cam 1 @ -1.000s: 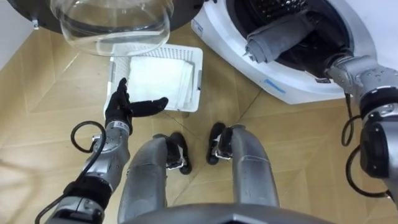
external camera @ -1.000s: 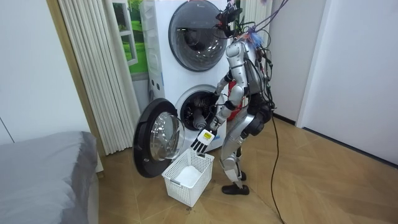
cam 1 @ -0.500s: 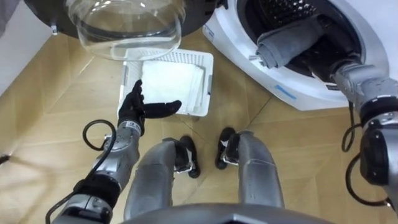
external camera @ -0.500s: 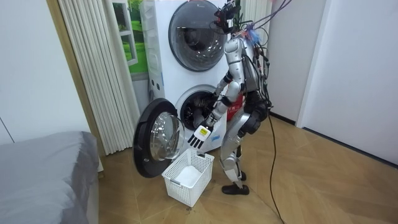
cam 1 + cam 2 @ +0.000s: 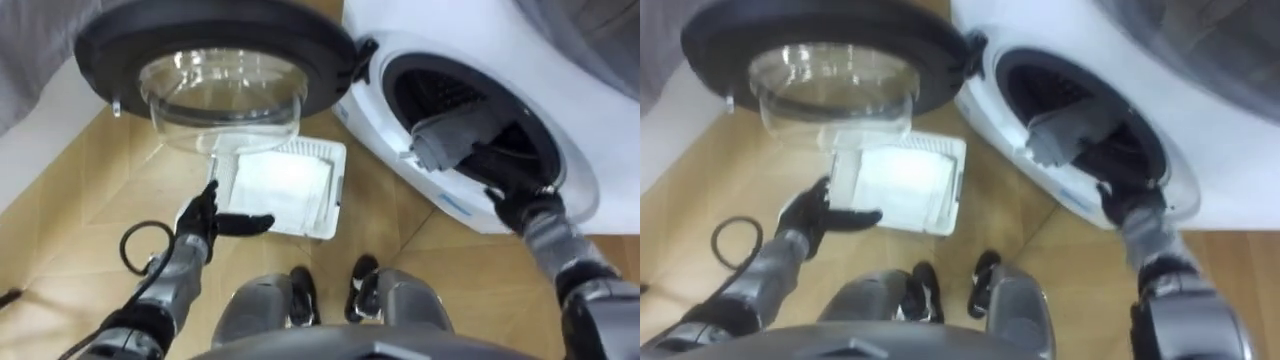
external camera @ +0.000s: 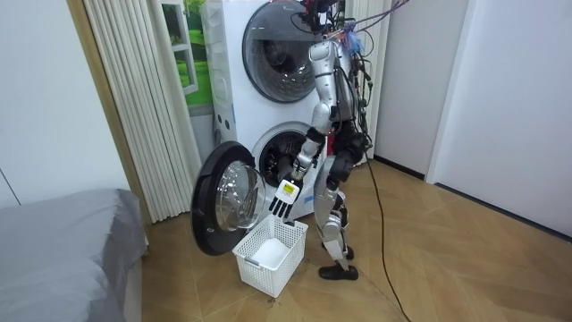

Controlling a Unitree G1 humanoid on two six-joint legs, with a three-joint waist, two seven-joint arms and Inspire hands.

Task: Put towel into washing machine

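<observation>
Towels: one grey towel (image 5: 460, 135), just above the right hand (image 5: 520, 207). Baskets: one basket (image 5: 338, 190), just ahead of the left hand (image 5: 205, 218), with one white cloth (image 5: 280, 185) in it. Washers: two, stacked, lower washer (image 5: 375, 115) and upper washer (image 6: 228, 72). Doors: two, one open door (image 5: 215, 50) beyond the left hand and one closed door (image 6: 279, 51) high above both hands. Hands: two. Beds: one bed (image 6: 63, 241).

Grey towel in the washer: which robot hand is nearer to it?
Right. The right hand is at the drum opening, just below the grey towel; the left hand hangs open by the white basket, farther off.
</observation>
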